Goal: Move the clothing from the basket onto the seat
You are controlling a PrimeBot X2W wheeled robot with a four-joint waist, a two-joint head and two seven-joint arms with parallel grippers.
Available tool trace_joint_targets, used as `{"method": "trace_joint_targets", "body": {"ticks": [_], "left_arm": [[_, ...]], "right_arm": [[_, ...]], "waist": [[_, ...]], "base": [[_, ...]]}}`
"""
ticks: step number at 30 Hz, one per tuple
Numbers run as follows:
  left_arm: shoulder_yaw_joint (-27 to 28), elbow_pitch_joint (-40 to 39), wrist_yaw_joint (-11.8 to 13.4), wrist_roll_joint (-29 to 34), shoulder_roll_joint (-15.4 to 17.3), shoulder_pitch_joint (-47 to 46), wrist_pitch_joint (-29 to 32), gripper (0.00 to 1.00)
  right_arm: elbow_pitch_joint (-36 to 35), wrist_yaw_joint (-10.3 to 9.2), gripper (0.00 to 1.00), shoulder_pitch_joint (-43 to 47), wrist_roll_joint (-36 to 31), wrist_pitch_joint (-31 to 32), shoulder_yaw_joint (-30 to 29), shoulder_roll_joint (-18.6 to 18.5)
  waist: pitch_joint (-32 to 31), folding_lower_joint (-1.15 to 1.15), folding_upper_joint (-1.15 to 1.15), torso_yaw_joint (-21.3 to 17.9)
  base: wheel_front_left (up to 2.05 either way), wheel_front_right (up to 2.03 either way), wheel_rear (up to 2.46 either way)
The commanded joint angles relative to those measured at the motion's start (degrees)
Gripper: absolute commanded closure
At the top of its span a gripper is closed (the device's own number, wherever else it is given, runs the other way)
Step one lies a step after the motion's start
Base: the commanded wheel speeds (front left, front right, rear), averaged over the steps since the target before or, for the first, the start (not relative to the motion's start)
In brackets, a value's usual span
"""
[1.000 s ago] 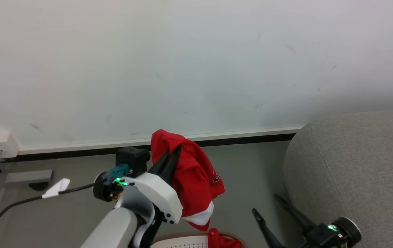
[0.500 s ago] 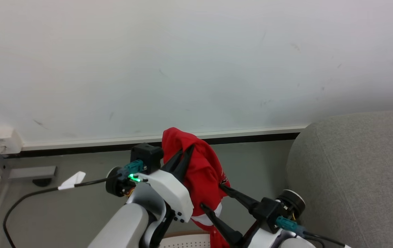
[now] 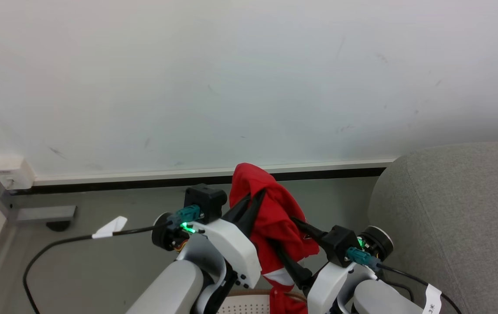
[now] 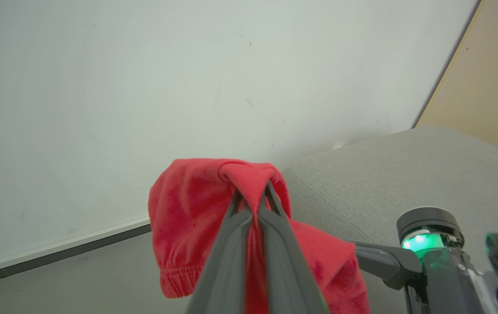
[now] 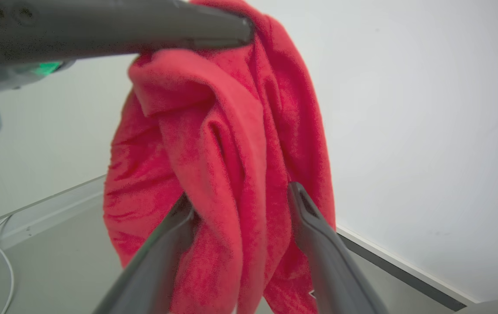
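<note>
Pinches a bunched top fold of the clothing (image 3: 275,211) in the left gripper (image 3: 261,194), fingers pressed together, held high. Straddles the hanging middle with the right gripper (image 3: 281,230), spread wide, one finger either side, nothing clamped yet. Hangs long axis down toward the basket (image 3: 240,306) just below, more red at its rim. Must travel right: seat (image 3: 458,209) near, on the right arm's side. Since a second back, has brought the right gripper in from beside the seat and carried the clothing slightly rightward.
</note>
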Motion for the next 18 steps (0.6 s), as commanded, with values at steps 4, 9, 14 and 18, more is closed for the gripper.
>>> {"method": "trace_joint_targets", "body": {"ticks": [4,9,14,18], "left_arm": [[-0.21,0.26,-0.12,-0.79,0.01,-0.28,0.13,1.00],[0.10,0.43,0.33,-0.88,0.74,-0.17,-0.02,1.00],[0.05,0.69,0.89,-0.44,1.18,0.15,-0.49,0.00],[-0.22,0.90,0.92,-0.32,1.41,0.53,-0.68,0.00]], "right_arm": [[0.00,-0.13,1.00,0.39,4.24,-0.16,1.83,0.28],[-1.30,-0.12,1.00,-0.14,6.63,-0.16,1.85,0.19],[-2.47,-0.12,1.00,-0.20,5.99,-0.16,-0.80,0.20],[-3.12,-0.13,1.00,0.26,4.78,-0.17,-3.03,0.21]], "waist": [[-0.14,0.00,0.00,0.25],[-0.17,0.00,0.00,-0.10],[-0.11,0.00,0.00,-0.50],[-0.06,0.00,0.00,-0.73]], "base": [[0.00,0.00,0.00],[0.00,0.00,0.00],[0.00,0.00,0.00],[0.00,0.00,0.00]]}}
